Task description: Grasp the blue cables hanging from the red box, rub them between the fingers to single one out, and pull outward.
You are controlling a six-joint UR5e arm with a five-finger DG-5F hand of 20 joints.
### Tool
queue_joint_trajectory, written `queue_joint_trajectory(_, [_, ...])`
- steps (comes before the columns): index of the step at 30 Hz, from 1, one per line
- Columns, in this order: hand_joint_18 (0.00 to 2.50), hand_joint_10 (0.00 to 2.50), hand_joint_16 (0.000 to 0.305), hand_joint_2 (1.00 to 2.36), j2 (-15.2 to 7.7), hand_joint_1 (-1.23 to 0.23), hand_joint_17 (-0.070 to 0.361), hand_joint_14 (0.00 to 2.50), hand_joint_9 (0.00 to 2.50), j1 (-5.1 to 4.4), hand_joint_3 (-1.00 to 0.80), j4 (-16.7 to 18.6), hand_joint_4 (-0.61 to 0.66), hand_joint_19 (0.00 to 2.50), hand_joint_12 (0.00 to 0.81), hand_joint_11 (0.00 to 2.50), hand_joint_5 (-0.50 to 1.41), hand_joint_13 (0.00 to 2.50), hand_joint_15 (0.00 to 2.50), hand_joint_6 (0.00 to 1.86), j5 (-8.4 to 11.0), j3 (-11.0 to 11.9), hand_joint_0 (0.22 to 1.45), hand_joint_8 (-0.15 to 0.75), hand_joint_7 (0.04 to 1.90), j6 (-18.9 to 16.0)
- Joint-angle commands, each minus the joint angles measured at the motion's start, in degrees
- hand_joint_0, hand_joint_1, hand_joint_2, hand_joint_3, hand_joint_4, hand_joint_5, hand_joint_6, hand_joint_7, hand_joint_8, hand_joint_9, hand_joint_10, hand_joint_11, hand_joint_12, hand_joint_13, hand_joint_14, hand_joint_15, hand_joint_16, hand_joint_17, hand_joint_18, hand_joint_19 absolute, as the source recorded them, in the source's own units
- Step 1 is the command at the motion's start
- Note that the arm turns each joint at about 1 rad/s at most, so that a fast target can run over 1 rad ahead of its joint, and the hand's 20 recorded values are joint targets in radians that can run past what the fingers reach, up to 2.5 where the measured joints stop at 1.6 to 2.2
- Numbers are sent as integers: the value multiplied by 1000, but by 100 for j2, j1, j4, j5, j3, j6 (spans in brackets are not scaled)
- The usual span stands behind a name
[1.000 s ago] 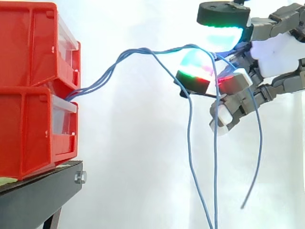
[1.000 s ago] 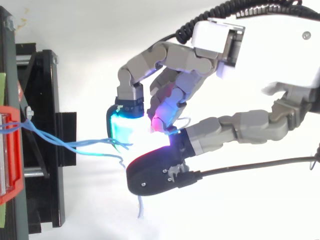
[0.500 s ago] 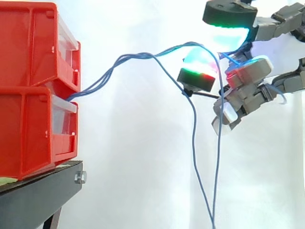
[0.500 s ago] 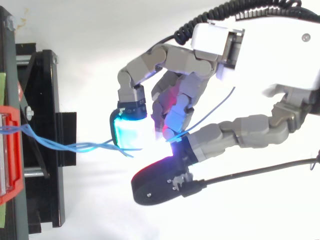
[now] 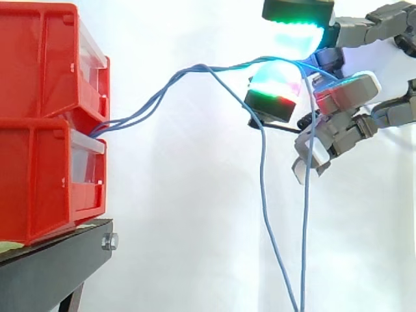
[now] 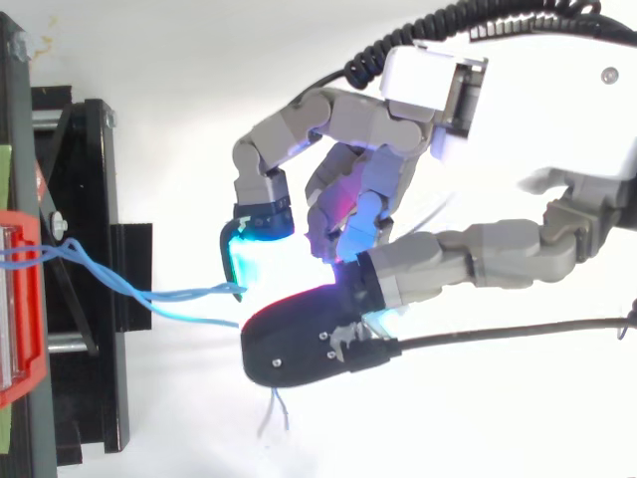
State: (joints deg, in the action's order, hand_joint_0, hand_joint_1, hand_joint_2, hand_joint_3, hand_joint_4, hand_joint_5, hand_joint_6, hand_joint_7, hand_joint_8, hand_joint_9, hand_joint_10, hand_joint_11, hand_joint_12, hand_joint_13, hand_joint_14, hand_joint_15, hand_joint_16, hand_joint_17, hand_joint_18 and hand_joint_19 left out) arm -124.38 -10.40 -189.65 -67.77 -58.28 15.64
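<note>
I see the hand [image 6: 518, 110] curled in, its glowing pads [image 5: 294, 38] pinching the blue cables [image 5: 262, 182] up high. The cables leave the red box [image 5: 39, 117] where its two bins meet and climb to the pinch, and two strands dangle below it.
</note>
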Motion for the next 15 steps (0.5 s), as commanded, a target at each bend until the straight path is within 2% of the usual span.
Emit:
queue_joint_trajectory(1, [597, 33, 48, 1014, 1, -653, 108, 28, 1404, -6, -315, -1, 72, 647, 387, 1158, -102, 877, 727, 846, 0, 1, 593, 251, 1251, 0])
queue_joint_trajectory(3, [603, 33, 47, 1013, 1, -660, 107, 28, 1426, -6, -334, -1, 80, 638, 379, 1179, -100, 890, 724, 859, 0, 1, 597, 246, 1221, 0])
queue_joint_trajectory(6, [658, 34, 45, 1009, 1, -564, 101, 29, 1540, -6, -415, -1, 46, 641, 361, 1122, -69, 947, 695, 849, 0, 1, 600, 231, 1215, 0])
queue_joint_trajectory(15, [721, 36, 44, 1006, 1, -518, 99, 27, 1666, -6, -436, 7, 50, 632, 352, 1085, -44, 1031, 681, 832, 9, 1, 602, 245, 1171, 0])
